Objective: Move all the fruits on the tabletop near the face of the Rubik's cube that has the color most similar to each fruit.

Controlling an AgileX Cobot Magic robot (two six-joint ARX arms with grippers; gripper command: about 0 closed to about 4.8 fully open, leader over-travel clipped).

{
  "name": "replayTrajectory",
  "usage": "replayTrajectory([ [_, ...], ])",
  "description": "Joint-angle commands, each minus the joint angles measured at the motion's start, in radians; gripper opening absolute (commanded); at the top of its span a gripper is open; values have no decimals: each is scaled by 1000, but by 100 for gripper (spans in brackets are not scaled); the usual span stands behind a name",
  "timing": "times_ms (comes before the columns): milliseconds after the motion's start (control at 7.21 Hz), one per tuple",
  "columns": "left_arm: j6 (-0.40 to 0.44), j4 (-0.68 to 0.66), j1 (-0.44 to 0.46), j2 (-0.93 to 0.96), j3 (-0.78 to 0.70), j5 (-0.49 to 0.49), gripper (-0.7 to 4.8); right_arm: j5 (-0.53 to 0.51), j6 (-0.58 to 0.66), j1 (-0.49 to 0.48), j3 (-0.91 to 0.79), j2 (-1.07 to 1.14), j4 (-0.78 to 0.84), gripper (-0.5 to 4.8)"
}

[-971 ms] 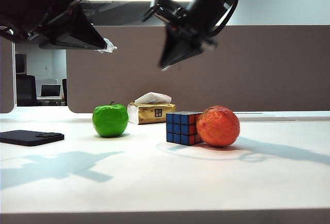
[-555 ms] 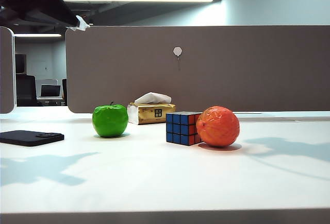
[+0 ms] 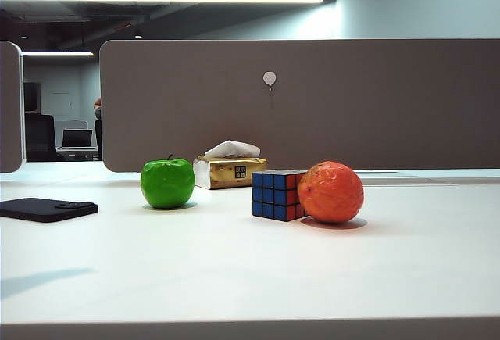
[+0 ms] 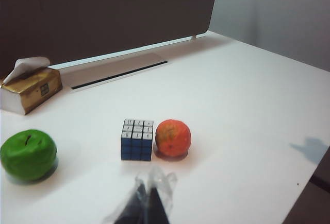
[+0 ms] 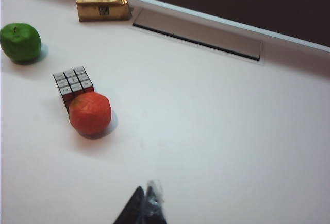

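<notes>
On the white tabletop the Rubik's cube shows a blue face and a red-orange side. The wrinkled orange rests against that red-orange side. The green apple stands apart, left of the cube. From high above, the left wrist view shows the cube, orange and apple beyond my shut left gripper. The right wrist view shows the cube, orange and apple far from my shut right gripper. Both grippers hold nothing and are out of the exterior view.
A yellowish tissue box stands behind the cube near the brown partition. A flat black object lies at the left edge. A cable slot runs along the table's back edge.
Both arms have risen out of the exterior view; their shadows have mostly left the table. The cube, orange and apple have not moved.
</notes>
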Motion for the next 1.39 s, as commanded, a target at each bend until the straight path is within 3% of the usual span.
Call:
replayTrajectory([
  [139, 1, -180, -1, -158, 3, -73, -5, 1, -25, 2, -231, -250, 214, -1],
  [277, 0, -196, -1, -182, 3, -86, -5, 2, -26, 2, -257, -279, 230, -1],
  [416, -51, -328, -2, -351, 5, -110, -5, 25, -74, 2, -431, -399, 355, 0],
  [971, -51, -329, -2, -351, 5, -140, -5, 67, -75, 2, -555, -401, 608, -1],
  [1110, -51, -331, -1, -351, 5, -163, -5, 78, -80, -1, -842, -401, 1027, 0],
  [1249, -51, -332, -1, -351, 5, -162, -5, 60, -77, -1, -914, -401, 1088, 0],
  [1387, -47, -339, -1, -351, 1, -162, -5, -105, -72, 0, -946, -401, 1088, -1],
])
